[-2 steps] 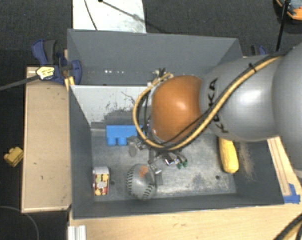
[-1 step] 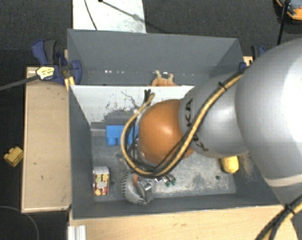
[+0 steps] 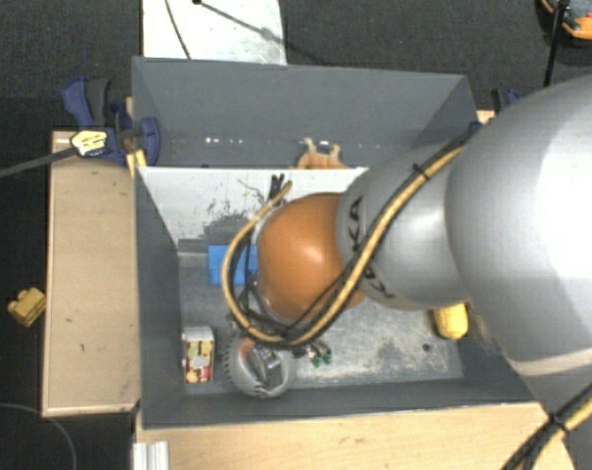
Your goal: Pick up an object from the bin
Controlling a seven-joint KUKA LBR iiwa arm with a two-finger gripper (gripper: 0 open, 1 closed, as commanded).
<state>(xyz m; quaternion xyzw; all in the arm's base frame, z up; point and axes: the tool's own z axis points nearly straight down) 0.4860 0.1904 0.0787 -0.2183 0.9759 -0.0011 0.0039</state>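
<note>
My gripper point(image 3: 261, 368) is low in the bin's front left part, close to the front wall, with only its grey body showing under the wrist cover. A small box point(image 3: 198, 353) printed in red, white and yellow stands just left of it, near the bin's left wall. Right of the gripper a tiny dark green piece point(image 3: 321, 356) lies on the floor. A blue flat thing point(image 3: 220, 262) lies behind it by the left wall, partly hidden by the arm. What lies under the gripper is hidden.
A yellow thing point(image 3: 451, 321) lies at the bin's right side, half under the arm. A tan-orange thing point(image 3: 318, 154) sits against the back wall. The arm and its orange cover hide the bin's middle.
</note>
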